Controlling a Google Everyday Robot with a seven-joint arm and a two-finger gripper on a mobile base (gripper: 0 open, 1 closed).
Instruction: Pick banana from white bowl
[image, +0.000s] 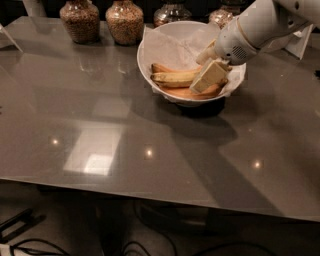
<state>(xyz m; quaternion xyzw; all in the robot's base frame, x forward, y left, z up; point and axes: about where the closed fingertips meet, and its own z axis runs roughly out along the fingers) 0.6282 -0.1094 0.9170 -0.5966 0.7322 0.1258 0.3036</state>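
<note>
grey table (125, 150) up front, then one white bowl (175, 24), paper-lined, holding what looks like three bananas (172, 78) lying flat side by side, so easy to reach from above. one gripper (207, 80) set low in the bowl's right side, right on the bananas' right ends, angled as if to take one; the claw is part open and doesn't have a hold. four jars (124, 22) lined along the far edge, out of the way.
</note>
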